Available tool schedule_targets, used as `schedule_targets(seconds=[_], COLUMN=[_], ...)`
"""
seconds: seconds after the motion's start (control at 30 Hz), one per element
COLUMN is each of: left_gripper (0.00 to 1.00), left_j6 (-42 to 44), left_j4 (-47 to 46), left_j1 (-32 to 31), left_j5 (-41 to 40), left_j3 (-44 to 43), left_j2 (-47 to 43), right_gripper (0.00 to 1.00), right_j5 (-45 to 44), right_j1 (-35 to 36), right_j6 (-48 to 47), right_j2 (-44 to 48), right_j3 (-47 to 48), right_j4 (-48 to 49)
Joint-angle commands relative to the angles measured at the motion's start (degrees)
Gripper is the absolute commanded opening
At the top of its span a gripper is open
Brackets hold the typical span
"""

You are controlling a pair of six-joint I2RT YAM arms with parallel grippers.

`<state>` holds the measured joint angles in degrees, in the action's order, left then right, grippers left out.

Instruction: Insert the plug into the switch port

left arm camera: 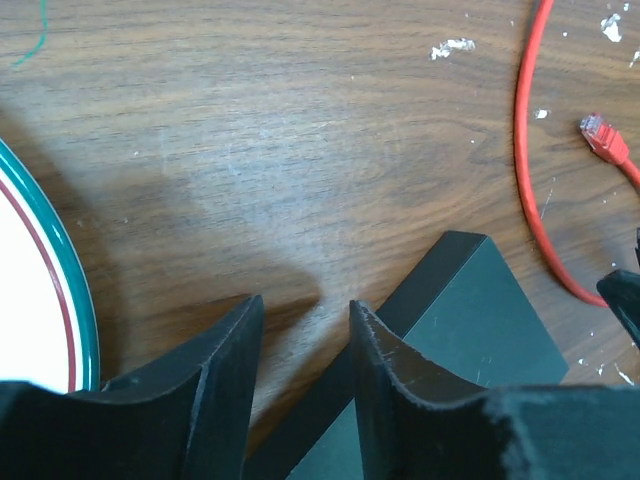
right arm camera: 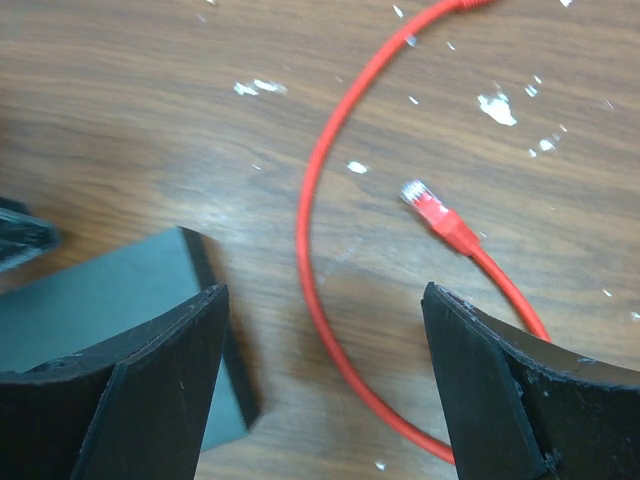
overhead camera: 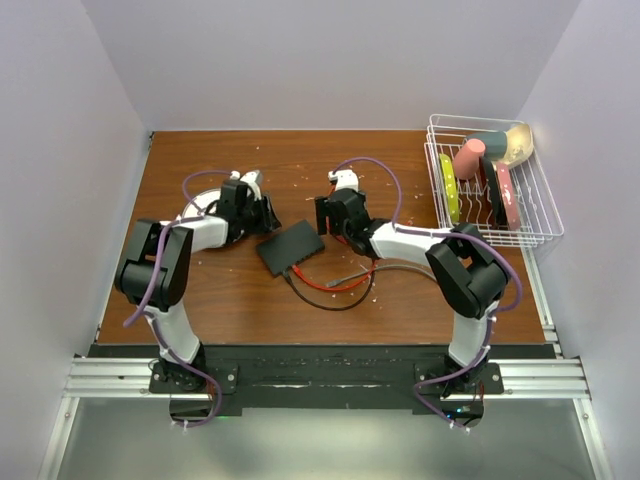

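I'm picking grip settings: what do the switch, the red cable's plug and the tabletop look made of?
Switch: likely matte black plastic or painted metal; flat, dull, no glare. Plug: red rubbery-looking boot, clear plastic tip, judging by its pale translucent end. Tabletop: wood-grain, possibly laminate; soft sheen, streaked brown pattern.

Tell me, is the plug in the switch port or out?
Out. The red plug lies loose on the table, apart from the switch, with its tip bare.

Wood-grain table (overhead camera: 200,300) w/ white flecks (right arm camera: 497,108), plain pale walls (overhead camera: 60,150).
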<state>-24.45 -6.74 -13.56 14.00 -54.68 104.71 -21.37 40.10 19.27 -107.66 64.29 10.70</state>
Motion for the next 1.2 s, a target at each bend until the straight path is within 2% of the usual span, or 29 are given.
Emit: schedule_targets(seconds=[0.0,0.2,0.5,1.0,1.17], left_gripper=[0.42,0.42,0.42,0.44,0.45], left_j6=[0.19,-0.78,-1.57,-1.74,-1.92], left_j4=[-1.16,-2.04,0.41,2.79,2.79], left_j1=[0.38,0.38,0.38,0.38,0.38], left_j5=[1.38,0.51,-1.25,-2.05,-1.17], left_j3=[4.56,8.79,12.93,14.77,14.60], left_j2=[-2.05,-5.65,-13.20,-19.01,-19.63], right_gripper=[0.81,0.80,0.80,0.80,0.80], right_j5=[-2.09,-5.52,-5.53,0.18,2.46], right_j1=[-0.81,-0.90,-2.39,-7.84,-8.46], right_j6=[-1.25,-2.83,-3.62,-3.01,-1.43], right_j2=[2.36,5.00,6.14,-4.21,-11.95], right_j3=[-0.13,-4.52,-4.18,9.97,22.62], right_j4=[-1.91,-1.83,-2.53,-5.51,-11.83])
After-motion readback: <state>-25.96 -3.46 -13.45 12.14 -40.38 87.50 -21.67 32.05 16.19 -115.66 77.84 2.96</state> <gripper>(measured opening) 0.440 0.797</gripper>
